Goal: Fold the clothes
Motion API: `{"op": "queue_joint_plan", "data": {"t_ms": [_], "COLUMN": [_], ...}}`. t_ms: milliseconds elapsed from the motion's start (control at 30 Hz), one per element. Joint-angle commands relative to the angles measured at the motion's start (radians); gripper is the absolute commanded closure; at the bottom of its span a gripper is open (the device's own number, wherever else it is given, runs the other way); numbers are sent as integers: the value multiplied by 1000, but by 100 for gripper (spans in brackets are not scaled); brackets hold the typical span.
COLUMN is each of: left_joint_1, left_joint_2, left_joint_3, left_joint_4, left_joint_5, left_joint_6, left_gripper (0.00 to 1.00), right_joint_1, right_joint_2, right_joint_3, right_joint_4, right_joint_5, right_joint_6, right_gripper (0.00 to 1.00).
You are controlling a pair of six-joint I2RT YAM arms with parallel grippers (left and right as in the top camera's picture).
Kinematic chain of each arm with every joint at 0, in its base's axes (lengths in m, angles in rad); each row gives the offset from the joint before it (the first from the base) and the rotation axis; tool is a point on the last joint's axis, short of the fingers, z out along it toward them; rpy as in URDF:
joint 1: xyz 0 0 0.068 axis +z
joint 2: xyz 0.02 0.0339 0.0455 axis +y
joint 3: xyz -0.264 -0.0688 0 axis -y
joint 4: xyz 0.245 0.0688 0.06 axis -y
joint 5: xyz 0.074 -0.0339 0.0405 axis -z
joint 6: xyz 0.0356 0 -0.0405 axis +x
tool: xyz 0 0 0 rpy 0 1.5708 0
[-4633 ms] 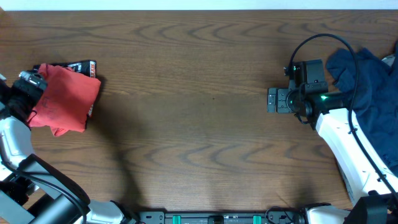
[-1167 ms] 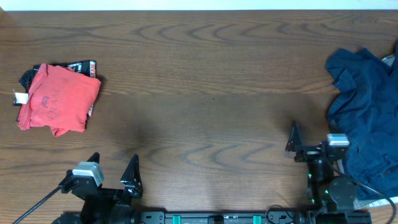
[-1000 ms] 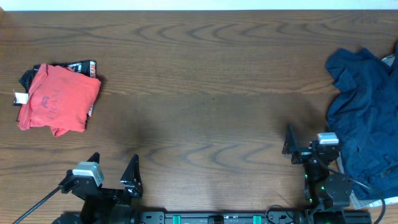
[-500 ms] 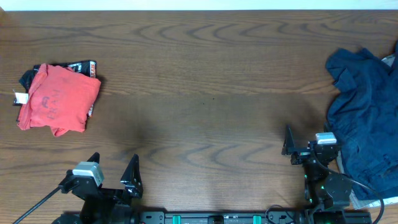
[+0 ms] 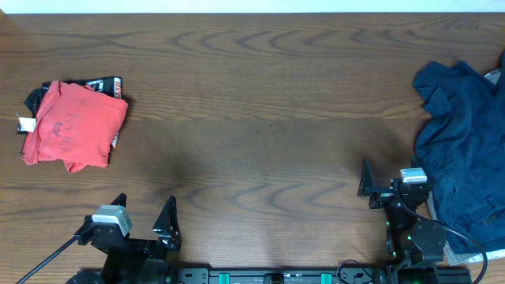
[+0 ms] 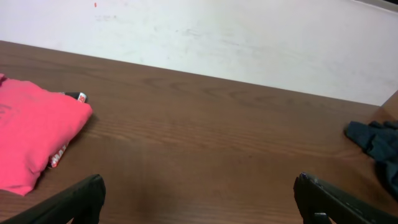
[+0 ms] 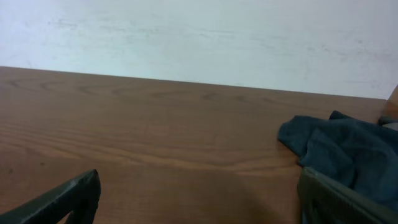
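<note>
The clothes, an orange-red T-shirt [image 5: 75,130], lie in a folded bundle at the table's left, faint print showing on top. In the left wrist view the T-shirt [image 6: 31,134] is far to the left. My left gripper [image 5: 144,209] rests at the front edge, well below the shirt, open and empty. In its own view the left gripper [image 6: 199,190] has bare wood between its fingers. My right gripper [image 5: 392,188] is low at the front right, open and empty. The right gripper [image 7: 199,183] also frames only bare table.
A glossy black snack bag [image 5: 106,84] pokes out from under the shirt's far edge. A heap of dark blue cloth [image 5: 465,150] covers the table's right side, close to the right arm; the blue cloth [image 7: 342,155] sits just beyond the right finger.
Since the oldest frame the left gripper has moved away from the shirt and both arms have pulled back to the front edge. Over the last second the right arm settled slightly left.
</note>
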Motion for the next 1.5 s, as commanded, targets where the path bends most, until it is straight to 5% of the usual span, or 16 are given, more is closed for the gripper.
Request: {"op": "queue_joint_plan", "data": {"t_ms": [0, 333, 600, 733, 1000, 1467], "left_joint_1": [-2, 0, 35, 39, 39, 40], "left_joint_2": [-4, -5, -39, -39, -39, -40], "left_joint_3": [-2, -6, -183, -353, -689, -727], "left_joint_4": [3, -5, -4, 135, 682, 767], "left_joint_5": [-5, -5, -166, -173, -191, -217], "left_joint_6": [-13, -12, 42, 42, 54, 79], "left_gripper": [2, 2, 2, 2, 2, 2], "right_joint_1": [-10, -10, -10, -10, -10, -10], "right_joint_2": [-3, -3, -3, -3, -3, -3], "right_joint_3": [-1, -1, -1, -1, -1, -1], "right_joint_4": [-3, -3, -4, -3, -3, -3], "right_joint_5": [-15, -15, -15, -15, -15, -15], "right_joint_6": [-18, -18, -18, -18, -18, -18], "right_gripper": [1, 1, 1, 1, 1, 1]}}
